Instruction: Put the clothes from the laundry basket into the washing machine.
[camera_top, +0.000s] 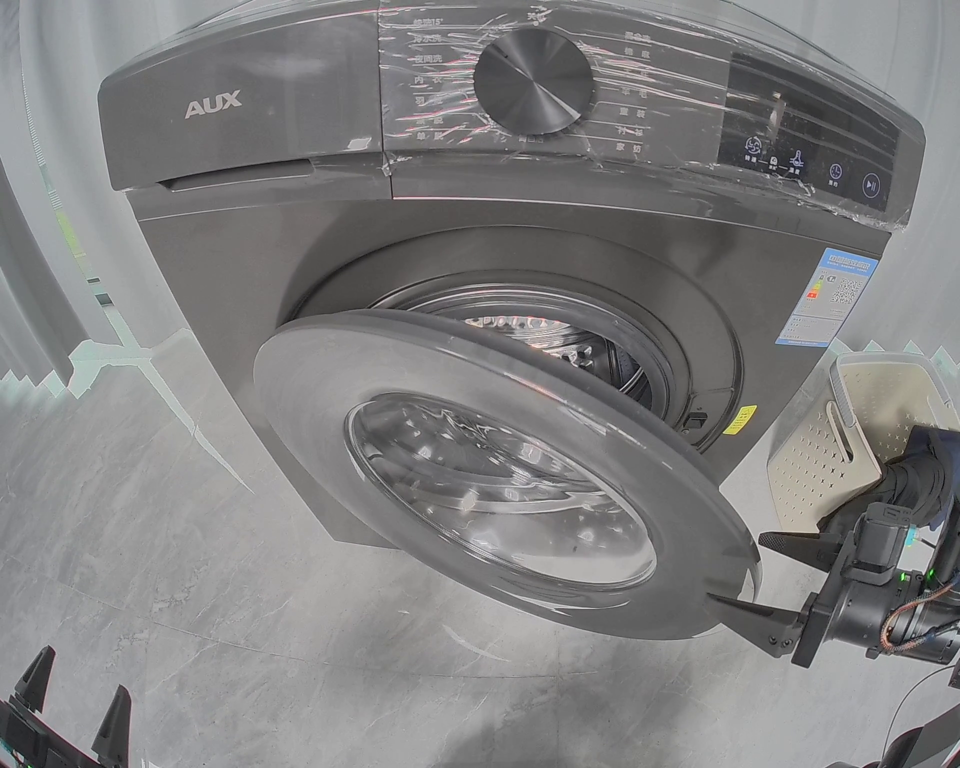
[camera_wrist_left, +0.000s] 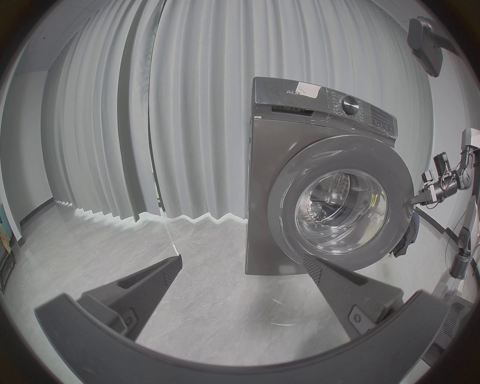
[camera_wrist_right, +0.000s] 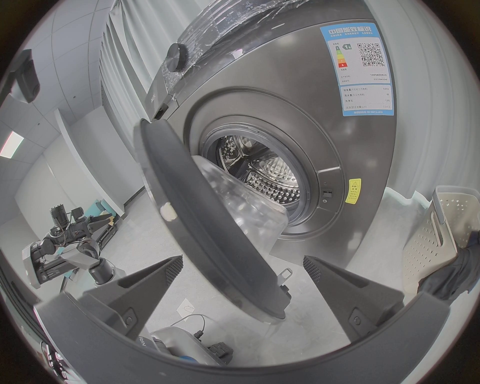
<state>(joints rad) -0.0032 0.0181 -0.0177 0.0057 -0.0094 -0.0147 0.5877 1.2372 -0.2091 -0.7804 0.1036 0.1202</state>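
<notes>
Ahead of me, head view: the washing machine (camera_top: 250, 260) has its door (camera_top: 320, 380) standing partly open, drum facing me. My right fingers (camera_top: 755, 622) are spread at the door's free edge, pinching nothing. My left fingers (camera_top: 112, 715) are spread too, low and well apart from it. The laundry basket (camera_top: 850, 440) stands beside the machine on my right.

Left wrist view: dark clothes (camera_wrist_left: 407, 237) peek past the door's rim.

Right wrist view: the clothes drape limp over the basket's rim, hanging downward, with no stiff long axis. I judge them light, soft and unbreakable, best pinched at 1 bunched fold near the rim.
</notes>
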